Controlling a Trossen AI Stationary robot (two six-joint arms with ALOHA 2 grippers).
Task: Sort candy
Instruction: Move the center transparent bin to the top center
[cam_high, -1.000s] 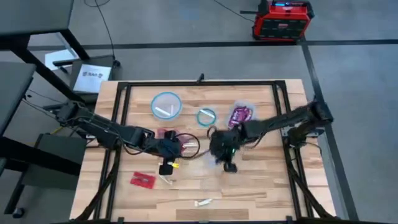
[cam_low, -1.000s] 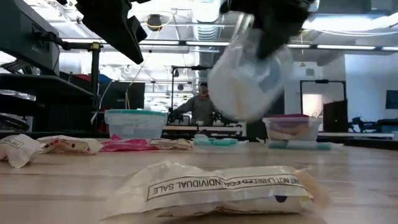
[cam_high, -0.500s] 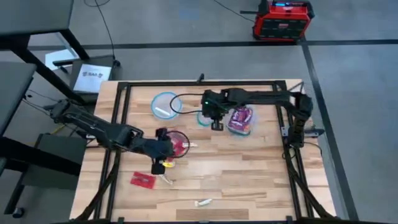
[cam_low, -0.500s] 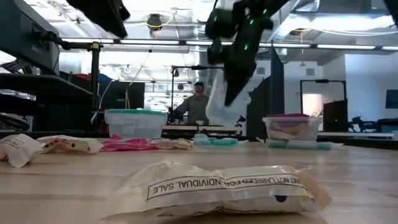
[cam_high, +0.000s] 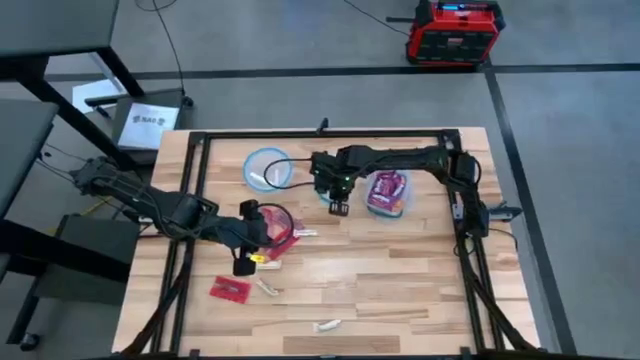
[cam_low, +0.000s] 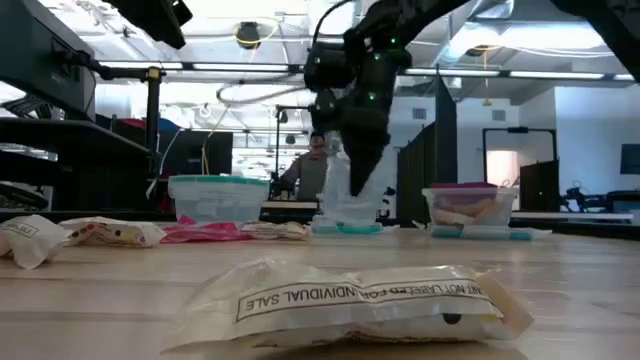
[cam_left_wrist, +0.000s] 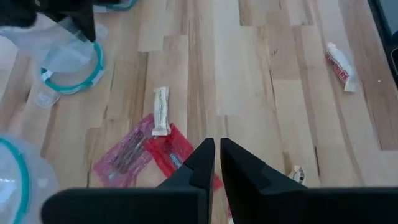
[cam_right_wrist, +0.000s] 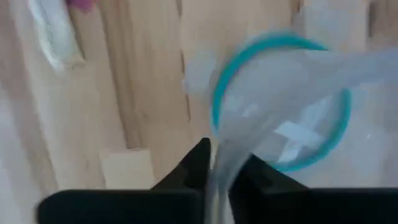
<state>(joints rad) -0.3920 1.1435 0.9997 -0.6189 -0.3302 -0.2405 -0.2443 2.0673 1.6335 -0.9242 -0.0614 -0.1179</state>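
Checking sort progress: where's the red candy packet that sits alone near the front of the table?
In the high view the red packet lies flat on the table's front-left part, below the left gripper, with a small cream stick just to its right.

Red packets, cream stick, teal-rimmed clear container, pale striped wood table.

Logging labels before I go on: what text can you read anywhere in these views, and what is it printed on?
"...NDIVIDUAL SALE" and "NOT LABELED FOR...", upside down, on the clear candy packet nearest the low camera.
White sheet on the stand beside the table: print too small to read.
Red box on the floor: markings too small.
Red candy packets in the left wrist view: print blurred.
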